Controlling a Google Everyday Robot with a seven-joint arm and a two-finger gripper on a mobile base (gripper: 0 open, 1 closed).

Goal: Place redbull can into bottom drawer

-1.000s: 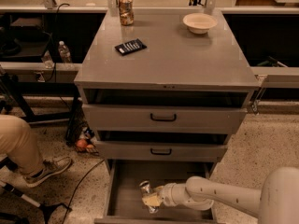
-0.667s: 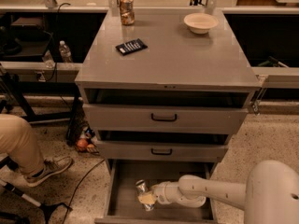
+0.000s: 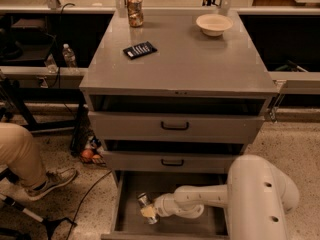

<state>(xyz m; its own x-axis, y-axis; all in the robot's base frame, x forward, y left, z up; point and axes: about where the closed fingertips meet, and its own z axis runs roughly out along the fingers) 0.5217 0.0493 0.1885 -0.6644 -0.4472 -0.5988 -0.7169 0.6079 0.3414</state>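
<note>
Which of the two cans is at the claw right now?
The silver can, at the claw inside the open bottom drawer. The bronze can stands up on the cabinet top, far from it.

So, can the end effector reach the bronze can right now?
Probably not: the end effector is down in the bottom drawer, below both upper drawers; the bronze can stands atop the cabinet.

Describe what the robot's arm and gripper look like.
The arm is smooth, off-white and tubular, widening to a bulky rounded segment with small dark dots. The gripper's fingers, down in the bottom drawer, are yellow-tan. No cables show.
</note>
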